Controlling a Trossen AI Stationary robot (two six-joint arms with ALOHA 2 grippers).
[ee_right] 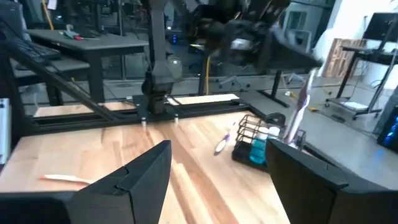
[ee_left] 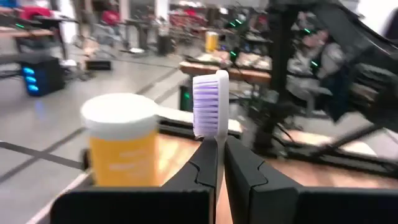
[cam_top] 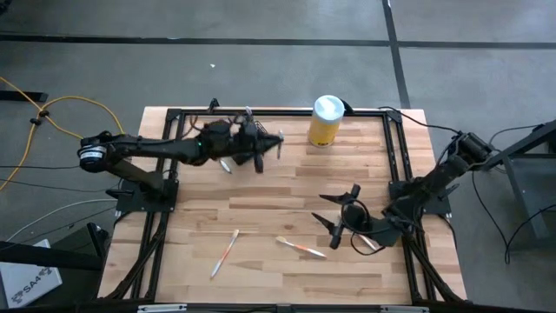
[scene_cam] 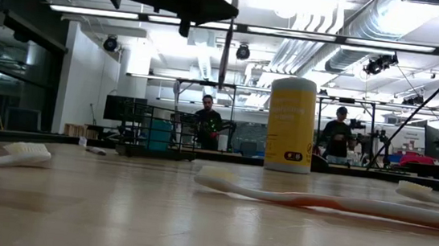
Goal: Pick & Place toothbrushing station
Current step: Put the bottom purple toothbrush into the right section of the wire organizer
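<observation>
My left gripper [cam_top: 276, 142] is shut on a white toothbrush with purple bristles [ee_left: 209, 102] above the table's far middle. The brush hangs upright below it [scene_cam: 226, 55], just right of the small black wire-mesh holder [ee_right: 256, 142]. The holder stands on the table with something blue inside. In the high view my left arm mostly hides it. My right gripper [cam_top: 340, 216] is open and empty, over the table's right side. My left gripper pinches the toothbrush's neck [ee_left: 216, 148], just below the head, between its two fingers. The fingers are about level, come from the table's left, and lie across the brush. The brush is upright with its head up and its handle hanging below, clear of the table.
A yellow canister with a white lid [cam_top: 326, 120] stands at the far edge, right of my left gripper. Loose toothbrushes lie on the table: one beside the holder [ee_right: 224, 140], two near the front [cam_top: 224, 253] [cam_top: 301, 249], and one under my right arm [cam_top: 369, 243]. People stand in the room beyond.
</observation>
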